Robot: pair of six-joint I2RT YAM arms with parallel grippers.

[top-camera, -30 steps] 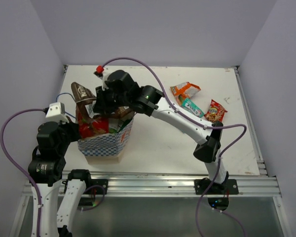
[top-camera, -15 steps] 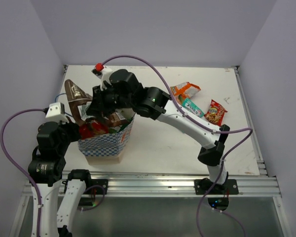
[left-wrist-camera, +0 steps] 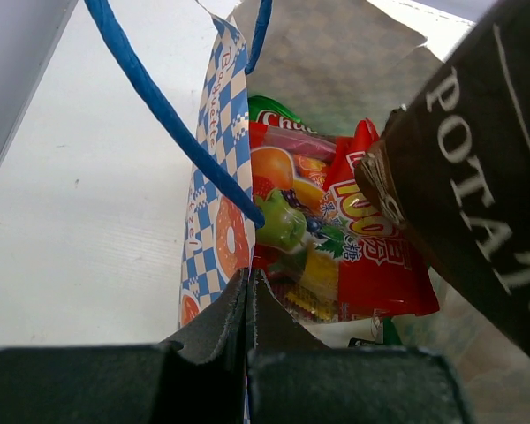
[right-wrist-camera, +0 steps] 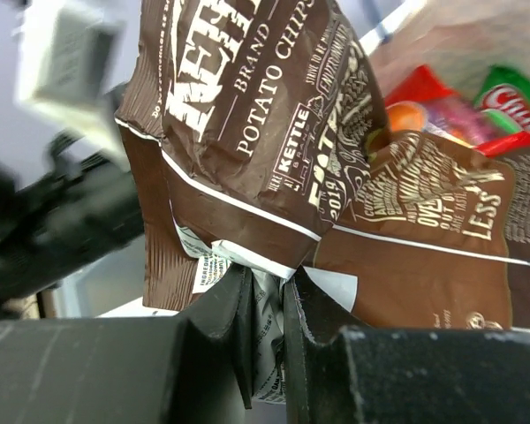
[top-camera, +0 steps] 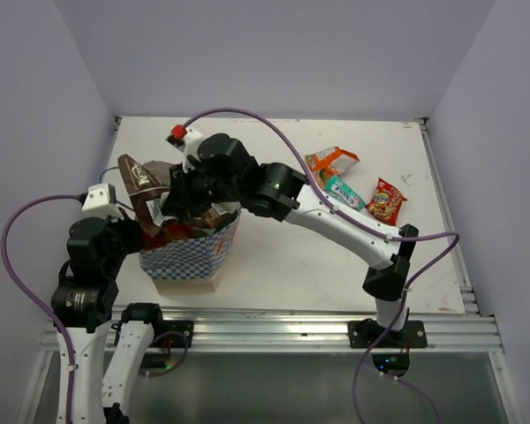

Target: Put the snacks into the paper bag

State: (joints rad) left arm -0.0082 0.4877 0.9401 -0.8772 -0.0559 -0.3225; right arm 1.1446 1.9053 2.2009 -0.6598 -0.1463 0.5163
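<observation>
As seen from overhead, table [top-camera: 291, 256]: flat, matte white panel with a metal rail at the near edge.
paper bag [top-camera: 190, 256]: boxy paper with a blue-white checked outer wall; stands at the table's left, mouth open, and already holds several packets.
brown chip bag [right-wrist-camera: 265, 132]: large, crinkled glossy film with white lettering; tilted over the paper bag's mouth, one end above the packets inside, the other jutting out at the rear left.
red candy pack [left-wrist-camera: 371, 256]: flat shiny foil with fruit print, lying inside the paper bag beside a green packet [left-wrist-camera: 269, 113].
loose snacks: orange packet [top-camera: 331, 161], teal packet [top-camera: 344, 192] and red packet [top-camera: 387, 200], all flat and crinkly, on the table's right rear, well apart from the bag.
cord handle [left-wrist-camera: 172, 124]: thin blue twisted cord, arching across the bag's wall.
right gripper [right-wrist-camera: 267, 287]: fingers nearly together, pinching the chip bag's crimped white-edged seam.
left gripper [left-wrist-camera: 250, 287]: fingers pressed together on the bag's checked wall at its rim.
</observation>
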